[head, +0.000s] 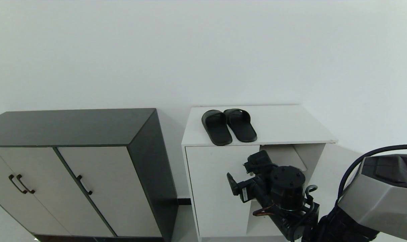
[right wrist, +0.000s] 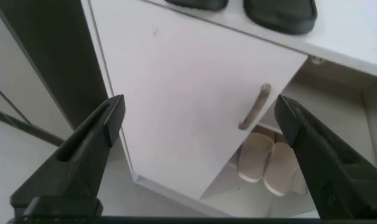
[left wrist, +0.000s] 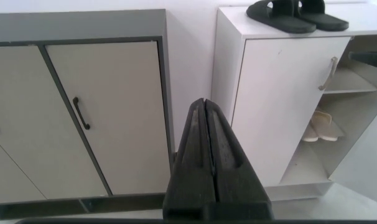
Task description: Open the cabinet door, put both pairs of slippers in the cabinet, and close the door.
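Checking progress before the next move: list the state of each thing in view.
White cabinet: right side open, left door panel looks shut.
Black slippers: lying on that cabinet's top.
Pale slippers: inside it, on a shelf.
Dark cabinet: doors shut.
Left gripper: shut, empty.
Right gripper: open, empty.

On my left I have a black cabinet (head: 72,126) backed against the white wall (head: 203,50). Its pale doors (head: 116,188) are all shut, with dark bar handles (head: 84,185) set upright near the door edges.
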`<state>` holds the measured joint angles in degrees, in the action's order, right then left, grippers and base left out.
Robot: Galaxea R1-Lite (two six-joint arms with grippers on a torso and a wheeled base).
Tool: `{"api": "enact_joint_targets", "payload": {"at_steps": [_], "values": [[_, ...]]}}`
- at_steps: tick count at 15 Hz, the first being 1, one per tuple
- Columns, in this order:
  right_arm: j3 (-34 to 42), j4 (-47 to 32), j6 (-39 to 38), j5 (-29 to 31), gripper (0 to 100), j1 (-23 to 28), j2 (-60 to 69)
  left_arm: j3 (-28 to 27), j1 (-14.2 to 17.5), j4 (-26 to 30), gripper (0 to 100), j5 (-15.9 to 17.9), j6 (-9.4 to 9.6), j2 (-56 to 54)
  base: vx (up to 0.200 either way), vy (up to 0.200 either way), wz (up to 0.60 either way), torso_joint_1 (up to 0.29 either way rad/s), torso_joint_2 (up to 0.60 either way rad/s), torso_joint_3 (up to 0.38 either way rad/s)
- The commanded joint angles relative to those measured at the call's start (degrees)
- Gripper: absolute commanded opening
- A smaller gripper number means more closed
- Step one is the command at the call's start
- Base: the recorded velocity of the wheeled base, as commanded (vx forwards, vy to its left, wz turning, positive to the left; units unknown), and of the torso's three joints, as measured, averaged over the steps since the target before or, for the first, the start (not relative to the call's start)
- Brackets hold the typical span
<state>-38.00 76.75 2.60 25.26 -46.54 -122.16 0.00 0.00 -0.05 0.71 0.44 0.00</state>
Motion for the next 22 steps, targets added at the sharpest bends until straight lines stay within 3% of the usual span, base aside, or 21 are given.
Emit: {"api": "enact_joint_targets", "payload": {"at_steps": [1, 3, 4, 6, 7, 8, 10, 17, 22], "values": [[0.29, 0.94, 0.66, -0.21, 100, 0.05, -0.8, 0.0, 0.0, -0.04, 0, 0.0, 0.0, 0.09, 0.0, 0.0, 0.0, 0.036, -0.06, -0.041], [-0.67, 1.56, 2.94, -0.39, 100, -0.3, 0.17, 0.0, 0.0, -0.04, 0, 0.0, 0.0, 0.09, 0.0, 0.0, 0.0, 0.0, 0.0, 0.0], [-4.54, -2.57, 3.12, -0.3, 100, -0.83, 2.89, 0.0, 0.0, -0.04, 0, 0.0, 0.0, 0.09, 0.0, 0.0, 0.0, 0.0, 0.0, 0.0], [-12.01, -22.35, 0.3, -0.21, 100, -0.83, 10.28, 0.0, 0.0, -0.04, 0, 0.0, 0.0, 0.09, 0.0, 0.0, 0.0, 0.0, 0.0, 0.0], [-14.3, -27.71, -1.98, 0.14, 100, -0.83, 11.68, 0.0, 0.0, -0.04, 0, 0.0, 0.09, 0.09, 0.0, 0.0, 0.0, 0.0, 0.0, 0.0], [-20.27, -40.45, -8.92, 2.08, 100, -0.83, 14.14, 0.0, 0.0, -0.04, 0, 0.0, 0.0, 0.09, 0.0, 0.0, 0.0, 0.0, 0.0, 0.0], [-24.76, -46.25, -14.46, 4.8, 100, -0.65, 13.88, 0.0, 0.0, -0.04, 0, -0.09, 0.0, 0.09, 0.0, 0.0, 0.0, 0.0, 0.0, 0.0], [-27.39, -44.32, -16.13, 5.06, 100, 0.58, 7.55, 0.0, 0.0, -0.04, 0, -0.09, 0.0, 0.09, 0.0, 0.0, 0.0, 0.0, 0.0, 0.0], [-27.48, -41.6, -15.96, 5.15, 100, 1.46, 5.44, 0.0, 0.0, -0.04, 0, -0.09, 0.0, 0.09, 0.2, 0.0, 0.0, 0.0, 0.0, 0.002]]}}
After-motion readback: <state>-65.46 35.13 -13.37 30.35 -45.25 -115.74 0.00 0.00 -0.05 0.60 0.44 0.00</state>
